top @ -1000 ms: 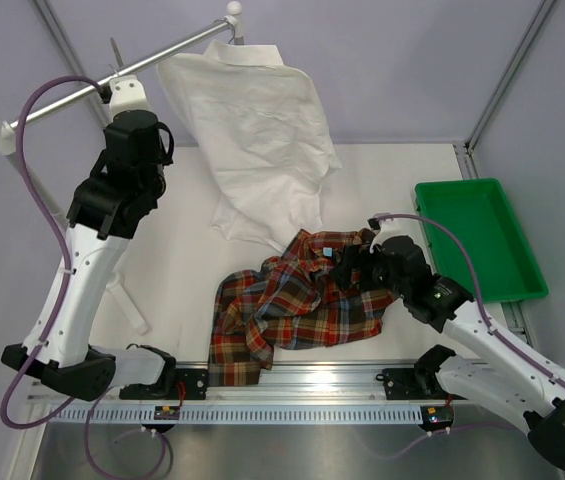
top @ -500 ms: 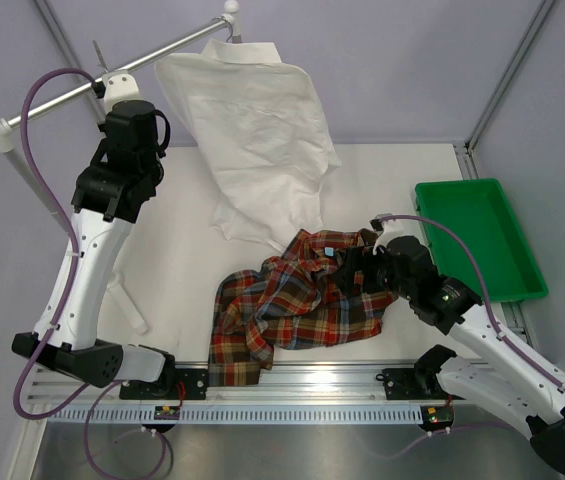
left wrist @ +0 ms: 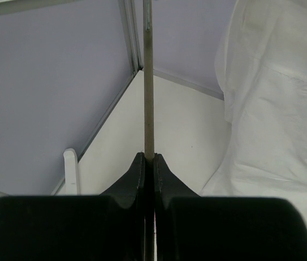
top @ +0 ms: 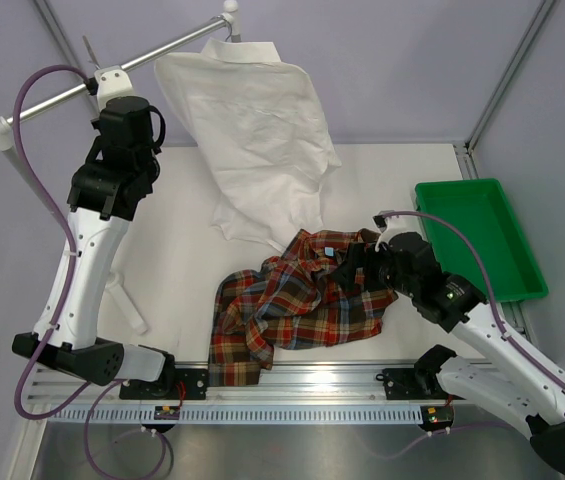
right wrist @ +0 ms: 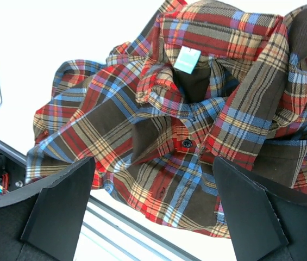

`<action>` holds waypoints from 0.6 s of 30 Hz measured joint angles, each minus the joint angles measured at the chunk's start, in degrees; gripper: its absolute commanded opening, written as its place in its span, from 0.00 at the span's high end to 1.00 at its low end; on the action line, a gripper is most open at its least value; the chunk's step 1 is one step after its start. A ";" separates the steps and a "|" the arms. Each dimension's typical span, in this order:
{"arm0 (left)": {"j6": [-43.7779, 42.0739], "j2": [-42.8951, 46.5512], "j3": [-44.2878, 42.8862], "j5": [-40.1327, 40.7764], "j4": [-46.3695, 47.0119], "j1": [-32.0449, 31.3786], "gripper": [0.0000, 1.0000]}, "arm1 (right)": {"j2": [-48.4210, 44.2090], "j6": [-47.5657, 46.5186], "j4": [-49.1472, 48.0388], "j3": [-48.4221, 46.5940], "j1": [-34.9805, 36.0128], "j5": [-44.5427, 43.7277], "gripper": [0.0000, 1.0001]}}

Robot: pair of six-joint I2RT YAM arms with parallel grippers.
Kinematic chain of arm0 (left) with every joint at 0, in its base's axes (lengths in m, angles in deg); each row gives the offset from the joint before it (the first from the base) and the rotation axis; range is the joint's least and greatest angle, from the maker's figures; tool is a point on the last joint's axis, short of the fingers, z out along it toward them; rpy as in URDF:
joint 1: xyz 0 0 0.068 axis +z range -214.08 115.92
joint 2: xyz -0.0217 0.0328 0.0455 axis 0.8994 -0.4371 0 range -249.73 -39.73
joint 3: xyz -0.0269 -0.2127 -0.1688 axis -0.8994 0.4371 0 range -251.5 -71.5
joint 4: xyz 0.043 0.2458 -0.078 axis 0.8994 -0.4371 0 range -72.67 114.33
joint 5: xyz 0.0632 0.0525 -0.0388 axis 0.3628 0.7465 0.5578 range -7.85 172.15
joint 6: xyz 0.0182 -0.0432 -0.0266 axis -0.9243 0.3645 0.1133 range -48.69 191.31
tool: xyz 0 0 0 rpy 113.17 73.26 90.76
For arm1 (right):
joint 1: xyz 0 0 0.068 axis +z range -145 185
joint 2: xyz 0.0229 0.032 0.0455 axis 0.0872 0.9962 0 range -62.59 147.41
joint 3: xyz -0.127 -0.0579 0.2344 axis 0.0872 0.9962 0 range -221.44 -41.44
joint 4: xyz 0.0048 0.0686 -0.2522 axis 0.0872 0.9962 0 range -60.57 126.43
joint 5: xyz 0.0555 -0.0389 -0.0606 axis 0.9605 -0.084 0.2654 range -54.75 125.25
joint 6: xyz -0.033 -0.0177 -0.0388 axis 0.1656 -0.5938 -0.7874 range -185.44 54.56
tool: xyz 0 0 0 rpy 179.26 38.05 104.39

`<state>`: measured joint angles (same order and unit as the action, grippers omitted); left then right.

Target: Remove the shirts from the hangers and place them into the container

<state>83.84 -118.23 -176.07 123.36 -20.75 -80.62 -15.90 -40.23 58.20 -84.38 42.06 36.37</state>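
The red-orange plaid shirt lies crumpled on the table near the front edge. My right gripper hovers open just above its collar and button placket, holding nothing. The off-white shirt hangs from the far end of the rail and drapes down onto the table. My left gripper is raised by the rail and is shut on a thin brownish-grey hanger wire. The green container sits at the right edge and has nothing in it.
The silver rail runs diagonally across the back left on white posts. Metal frame uprights stand at the back corners. An aluminium base rail spans the front edge.
My left arm has swung slightly left with the hanger wire in its jaws. The right arm has eased a little to the right over the plaid shirt, still open.
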 measured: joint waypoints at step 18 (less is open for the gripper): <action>3.23 1.62 4.94 -1.14 -0.44 0.15 0.66 | 0.74 0.79 0.81 -1.79 0.00 0.04 0.01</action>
<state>87.08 -116.62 -171.13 122.23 -21.18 -80.46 -15.15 -39.45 59.01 -86.17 42.06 36.41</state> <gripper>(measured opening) 0.240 0.993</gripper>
